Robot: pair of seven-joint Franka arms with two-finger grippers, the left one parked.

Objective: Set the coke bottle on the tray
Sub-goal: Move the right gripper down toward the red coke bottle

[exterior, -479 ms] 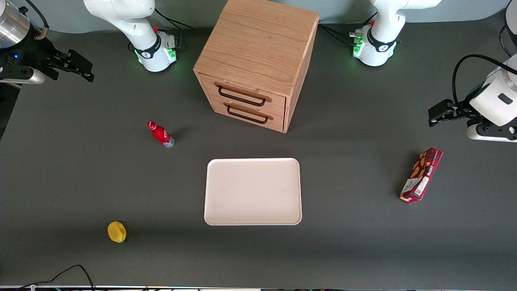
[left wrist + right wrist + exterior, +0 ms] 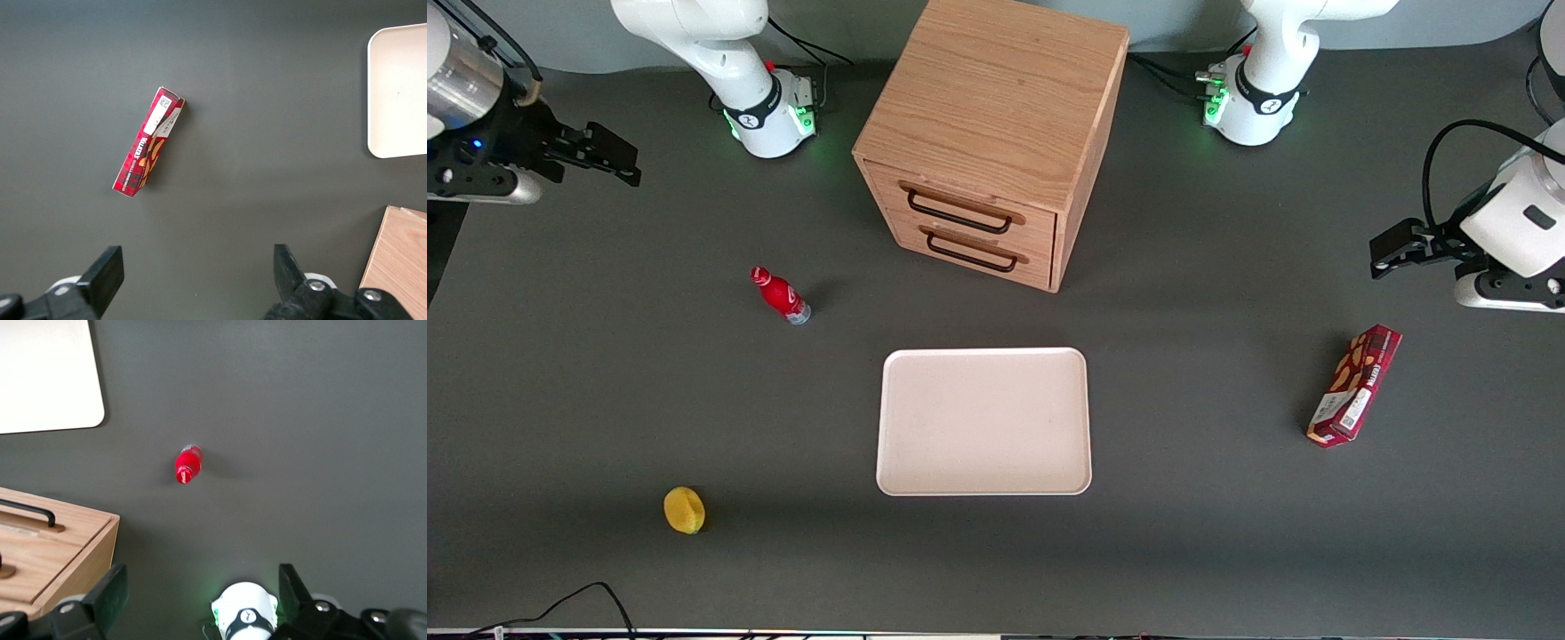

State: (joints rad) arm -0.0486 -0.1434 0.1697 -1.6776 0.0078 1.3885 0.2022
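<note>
Front view: the coke bottle stands upright on the dark table, alone and untouched, at about ten o'clock from the tray and well apart from it. The cream-pink tray lies flat in front of the wooden drawer cabinet, whose two dark handles face the camera, and carries nothing. The gripper hangs high over the working arm's end of the table, at roughly ten o'clock from the bottle and well apart from it, its two black fingers spread apart and holding nothing. A yellow lemon rests nearer the camera than the bottle, at about seven o'clock from it. A red snack box lies toward the parked arm's end of the table, at three o'clock from the tray.

Seen from the right wrist, the bottle shows cap-first from above, with a corner of the tray and the cabinet's drawer front nearby, and the open fingers frame the arm's white base.
</note>
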